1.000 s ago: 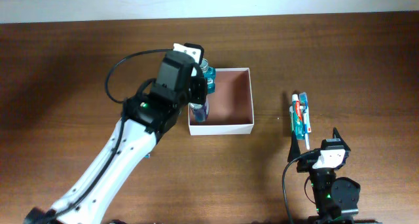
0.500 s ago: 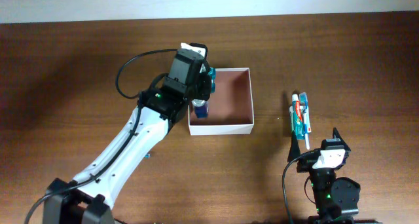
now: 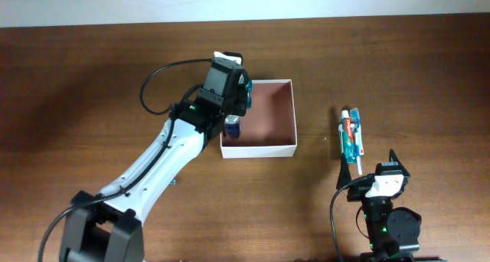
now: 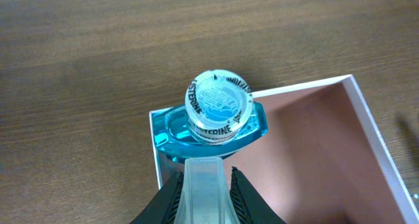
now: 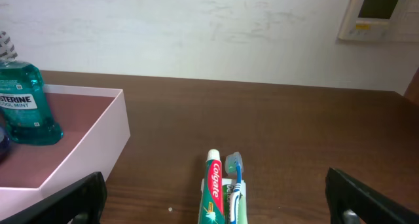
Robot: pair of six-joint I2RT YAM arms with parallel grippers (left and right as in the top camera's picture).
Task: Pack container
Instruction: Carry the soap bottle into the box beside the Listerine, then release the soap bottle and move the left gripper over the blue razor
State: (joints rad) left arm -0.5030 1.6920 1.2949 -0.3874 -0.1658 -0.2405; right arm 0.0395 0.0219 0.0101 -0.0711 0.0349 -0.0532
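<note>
A: Two arms at the table (image 3: 76, 86). Where's the container (image 3: 260, 149)?

B: Mid-table, a touch right of centre from overhead. It is square and shallow, with white walls and a pinkish-brown floor. The left arm (image 3: 168, 147) reaches over its left edge.

A: Anything in it?

B: A teal bottle (image 4: 171, 135), upright in one corner, the top-left one from overhead. The left wrist camera looks straight down on its white printed cap (image 4: 219, 101). The right wrist view shows its label, which reads Cool Mint.

A: And the left gripper (image 4: 207, 177)?

B: It is over the container near the left wall, just beside the bottle. Its two black fingers (image 4: 171, 194) press against a pale item (image 4: 207, 204), frosted and narrow, one finger on each side. What it is I cannot tell. From overhead a small blue thing (image 3: 232, 126) shows below the gripper, just inside the left wall. Whether that is the same item I cannot tell either.

A: Right gripper (image 5: 215, 185)?

B: Spread wide, with nothing pinched. It is held up near the table's front edge, well right of the container.

A: What lies ahead of it?

B: A toothpaste tube (image 5: 214, 188) and a toothbrush (image 5: 236, 175), side by side and flat on a small green-and-white pack, lengthwise toward the gripper. Both are well apart from the container.

A: Behind all that?

B: A white wall (image 5: 196, 27), with a small panel (image 5: 378, 11) mounted at the upper right of the right wrist view.
</note>
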